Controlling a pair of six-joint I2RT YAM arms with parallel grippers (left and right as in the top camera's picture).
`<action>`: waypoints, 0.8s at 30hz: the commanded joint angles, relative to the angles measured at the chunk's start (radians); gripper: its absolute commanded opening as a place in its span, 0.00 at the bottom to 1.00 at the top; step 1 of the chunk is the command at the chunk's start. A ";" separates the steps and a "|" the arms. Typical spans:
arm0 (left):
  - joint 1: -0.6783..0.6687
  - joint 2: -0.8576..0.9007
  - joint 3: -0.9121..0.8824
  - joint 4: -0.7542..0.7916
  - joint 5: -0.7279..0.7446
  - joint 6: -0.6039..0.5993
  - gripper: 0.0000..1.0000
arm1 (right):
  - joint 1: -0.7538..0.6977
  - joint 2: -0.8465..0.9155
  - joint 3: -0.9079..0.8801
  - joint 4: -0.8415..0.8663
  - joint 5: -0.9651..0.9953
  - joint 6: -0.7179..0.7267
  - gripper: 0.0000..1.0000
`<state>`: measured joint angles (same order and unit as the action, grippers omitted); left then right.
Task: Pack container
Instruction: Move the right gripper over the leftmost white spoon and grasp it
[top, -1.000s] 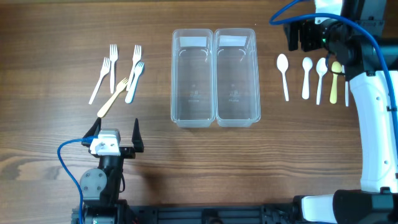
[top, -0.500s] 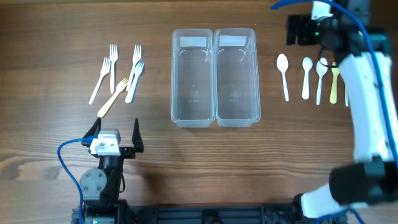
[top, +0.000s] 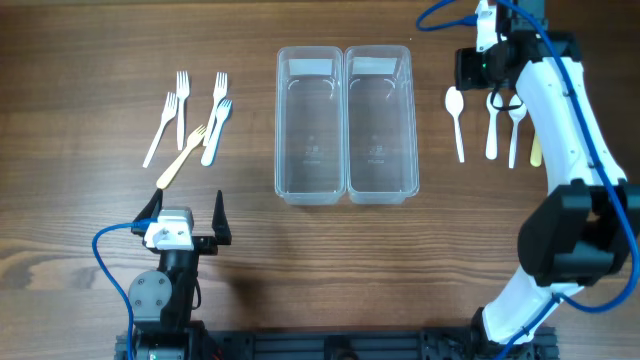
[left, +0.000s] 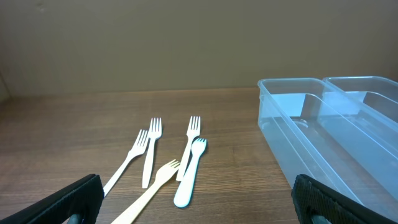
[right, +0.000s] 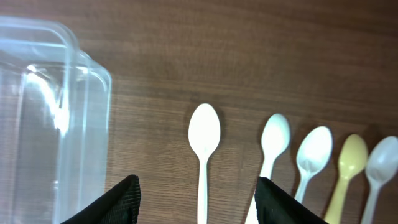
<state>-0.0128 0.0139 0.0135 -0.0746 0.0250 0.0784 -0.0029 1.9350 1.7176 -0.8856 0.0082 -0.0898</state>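
Two clear plastic containers (top: 345, 120) stand side by side mid-table, both empty; they also show in the left wrist view (left: 323, 130) and the right wrist view (right: 43, 118). Several plastic forks (top: 195, 125) lie to their left, also in the left wrist view (left: 168, 162). Several plastic spoons (top: 490, 125) lie to their right; the leftmost white spoon (right: 204, 149) is centred under my right gripper. My right gripper (top: 478, 68) is open above the spoons' bowls (right: 198, 202). My left gripper (top: 190, 215) is open and empty near the front edge (left: 199, 208).
The wooden table (top: 100, 250) carries nothing else. A blue cable (top: 110, 260) loops by the left arm's base. The right arm (top: 565, 120) stretches over the right side, covering part of the spoon row.
My right gripper has come down above the leftmost spoons. The left arm has not moved.
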 joint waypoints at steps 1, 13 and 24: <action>0.006 -0.007 -0.007 0.000 0.012 0.022 1.00 | -0.007 0.071 0.008 -0.019 0.019 -0.003 0.61; 0.006 -0.007 -0.007 0.000 0.012 0.022 1.00 | -0.040 0.213 0.008 -0.035 0.022 -0.019 0.65; 0.006 -0.007 -0.007 0.000 0.012 0.022 1.00 | -0.051 0.250 -0.029 -0.034 0.018 -0.111 0.61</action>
<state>-0.0128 0.0139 0.0135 -0.0746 0.0250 0.0784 -0.0532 2.1544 1.7042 -0.9203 0.0086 -0.1467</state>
